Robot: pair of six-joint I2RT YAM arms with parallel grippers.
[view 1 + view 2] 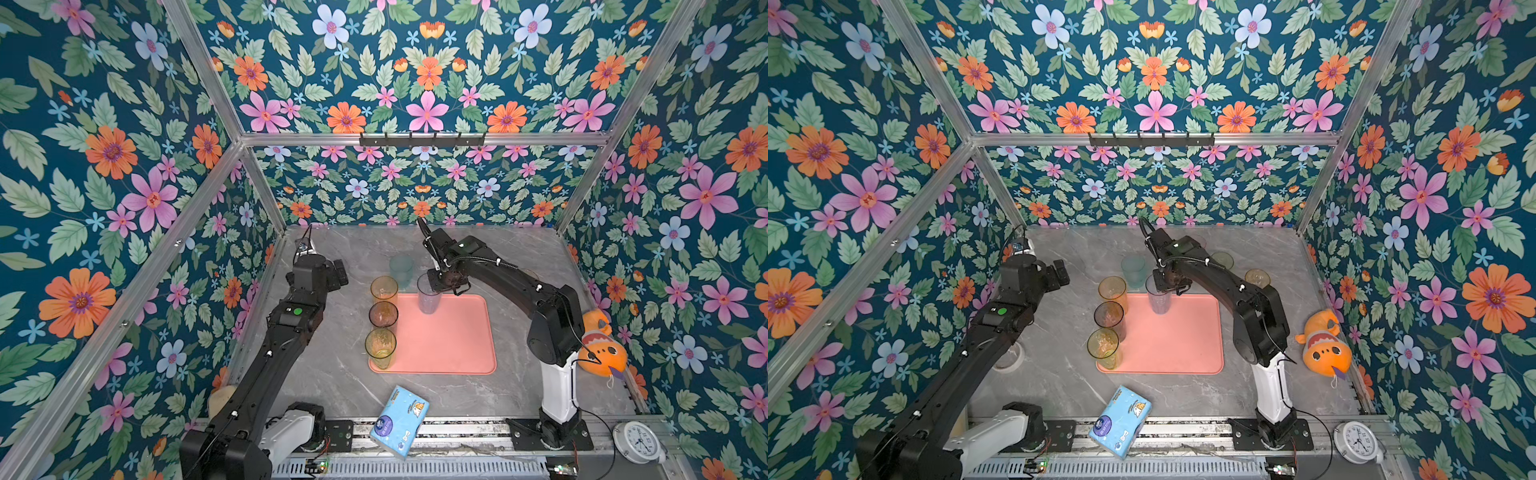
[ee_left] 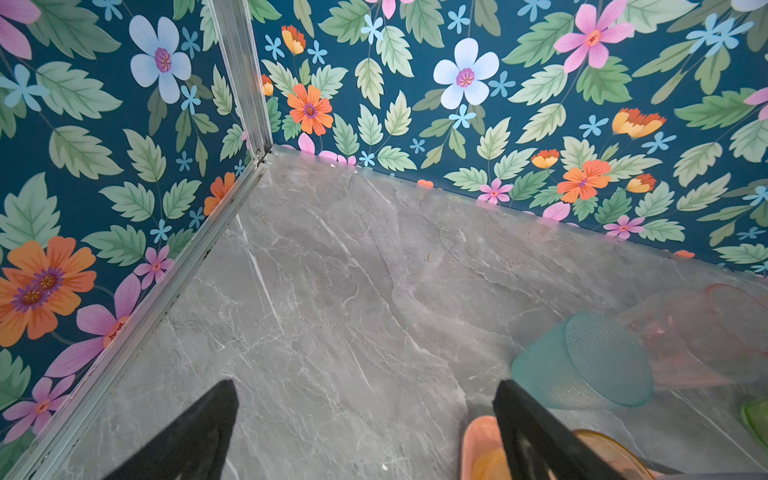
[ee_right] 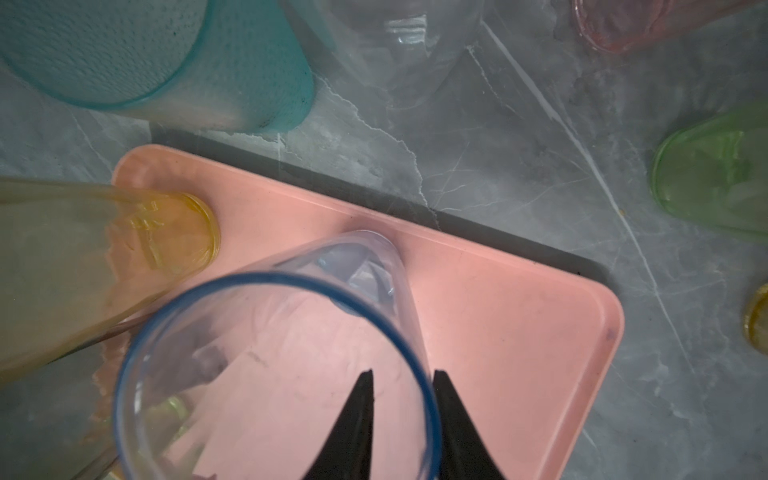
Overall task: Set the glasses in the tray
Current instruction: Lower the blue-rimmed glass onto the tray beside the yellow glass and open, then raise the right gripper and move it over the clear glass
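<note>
salmon-pink tray [image 1: 449,340], grey marbled table [image 1: 340,374], blue-rimmed tumbler [image 3: 270,353]

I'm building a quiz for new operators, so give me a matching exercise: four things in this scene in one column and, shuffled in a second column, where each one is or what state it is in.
Things:
1. blue-rimmed clear plastic tumbler
2. frosted teal plastic tumbler
3. light blue tissue pack
4. left gripper

Places or states:
A. open over the bare grey marble table
B. upright on the salmon-pink tray, by its far edge
C. on the table just beyond the tray's far edge
D. at the table's near edge, in front of the tray

Pairs: 1-B, 2-C, 3-D, 4-A.
</note>
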